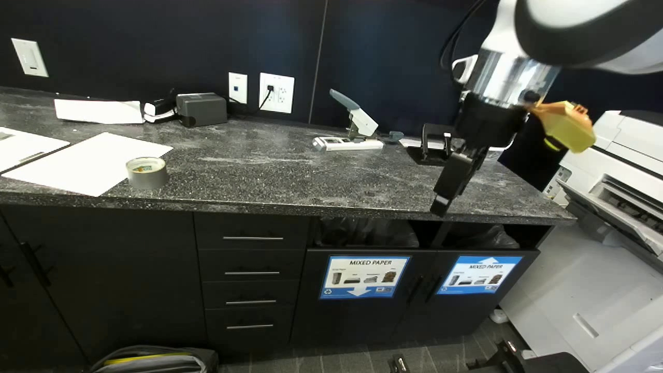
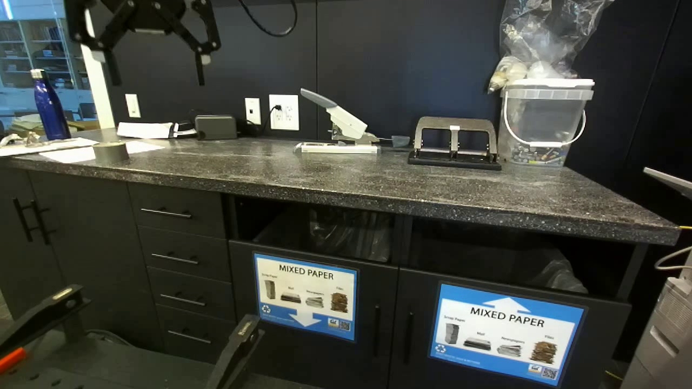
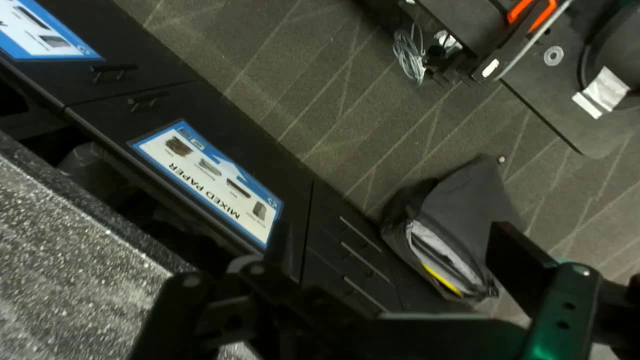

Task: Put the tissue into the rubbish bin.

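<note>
My gripper hangs raised in an exterior view, fingers wide apart with nothing between them. In the wrist view the gripper points down, with floor, drawers and a grey bag showing between its fingers. The rubbish bin is a built-in dark compartment under the counter's right end. Its panel carries a blue-topped sign with an upward arrow, and above it an open slot shows a clear liner. That bin lies below the gripper in an exterior view. The tissue is hidden or out of view.
A twin compartment with a mostly white sign sits beside the bin. On the counter stand a stapler, a hole punch, a tape roll and a bagged tub. A grey bag lies below.
</note>
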`<state>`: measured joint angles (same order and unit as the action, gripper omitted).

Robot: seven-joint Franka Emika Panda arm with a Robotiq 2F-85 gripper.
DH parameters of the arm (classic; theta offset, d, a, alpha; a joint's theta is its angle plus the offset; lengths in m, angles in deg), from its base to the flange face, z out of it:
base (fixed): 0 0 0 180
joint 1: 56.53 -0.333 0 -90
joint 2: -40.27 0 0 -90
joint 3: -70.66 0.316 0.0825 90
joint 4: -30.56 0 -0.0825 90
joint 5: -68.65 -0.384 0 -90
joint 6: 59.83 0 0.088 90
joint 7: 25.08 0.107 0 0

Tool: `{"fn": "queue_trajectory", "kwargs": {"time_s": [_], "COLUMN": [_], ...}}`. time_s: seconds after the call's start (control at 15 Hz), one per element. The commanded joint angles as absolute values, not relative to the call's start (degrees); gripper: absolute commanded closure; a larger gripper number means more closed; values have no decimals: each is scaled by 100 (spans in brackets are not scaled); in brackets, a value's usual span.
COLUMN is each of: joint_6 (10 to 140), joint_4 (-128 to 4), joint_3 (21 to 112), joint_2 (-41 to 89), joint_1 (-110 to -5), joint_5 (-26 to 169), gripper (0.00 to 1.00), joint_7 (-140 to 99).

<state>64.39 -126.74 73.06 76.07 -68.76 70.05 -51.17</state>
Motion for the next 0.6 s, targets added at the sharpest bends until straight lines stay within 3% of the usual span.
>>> {"fn": "queue_trajectory", "kwargs": {"time_s": [0.0, 0.2, 0.53], "joint_6": [6067, 4814, 3087], "joint_4": [-12875, -12709, -12459], "joint_3": [7035, 6983, 7051], "joint_2": [9068, 9974, 10413], "joint_1": [-7036, -6950, -6854], "joint_5": [6750, 6852, 6942], "gripper": [0, 0, 0], "joint_7": [-5051, -4878, -4450]}}
